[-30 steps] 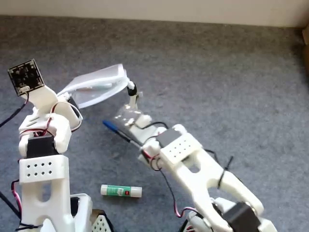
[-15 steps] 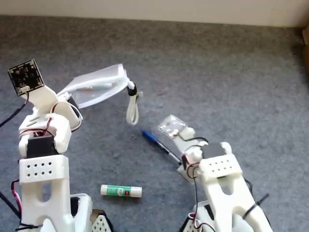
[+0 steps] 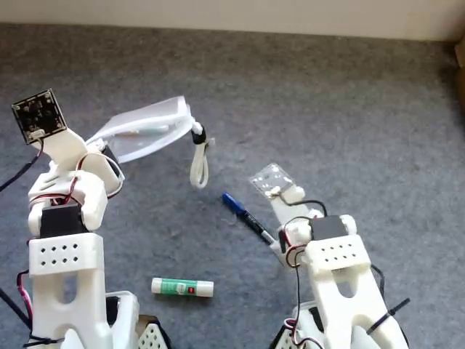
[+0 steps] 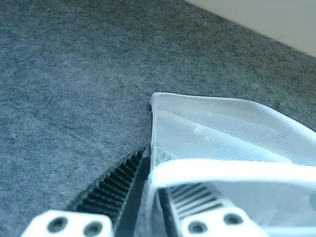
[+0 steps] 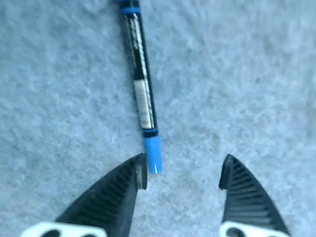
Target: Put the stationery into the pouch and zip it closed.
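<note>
The right gripper [image 5: 182, 170] pulls back from the pouch [image 3: 149, 131], fingers wide and empty. The pen [image 3: 247, 217] has slid along with it and lies loose mid-surface, so it needs a fresh pick. The left gripper [image 4: 153, 174] stays clamped on the pouch rim toward the left edge.

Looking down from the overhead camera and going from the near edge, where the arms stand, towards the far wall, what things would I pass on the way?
green glue stick → blue pen → clear pouch
</note>
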Robot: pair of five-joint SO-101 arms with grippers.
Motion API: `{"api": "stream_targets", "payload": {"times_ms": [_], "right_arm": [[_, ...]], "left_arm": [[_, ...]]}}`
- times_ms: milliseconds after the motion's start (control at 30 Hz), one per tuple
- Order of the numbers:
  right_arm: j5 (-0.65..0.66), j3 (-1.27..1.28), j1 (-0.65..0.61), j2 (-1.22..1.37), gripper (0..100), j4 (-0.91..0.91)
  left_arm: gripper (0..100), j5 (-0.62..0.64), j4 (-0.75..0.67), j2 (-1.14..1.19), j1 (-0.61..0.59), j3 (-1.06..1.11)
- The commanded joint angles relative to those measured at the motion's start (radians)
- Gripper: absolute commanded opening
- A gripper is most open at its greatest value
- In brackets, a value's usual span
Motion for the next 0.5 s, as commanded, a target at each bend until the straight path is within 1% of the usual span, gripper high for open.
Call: {"api": "stream_targets", "payload": {"times_ms": [0,133,200,300,467], "right_arm": [[-0.046,-0.111,-0.104,-0.024,23.8,-0.002],[-0.178,-0.199,-0.255,-0.022,23.8,-0.016],[-0.213,-0.222,-0.300,-0.004,23.8,-0.091],[-0.222,-0.232,-0.309,0.091,23.8,-0.219],[-0.224,-0.277,-0.308,0.337,23.8,-0.334]], "left_arm": [[1,0.008,-0.021,-0.012,-0.016,-0.028],[1,0.008,-0.023,-0.012,-0.015,-0.024],[1,0.006,-0.023,-0.012,-0.015,-0.021],[1,0.006,-0.023,-0.012,-0.015,-0.019],[1,0.006,-0.023,-0.012,-0.015,-0.019]]}}
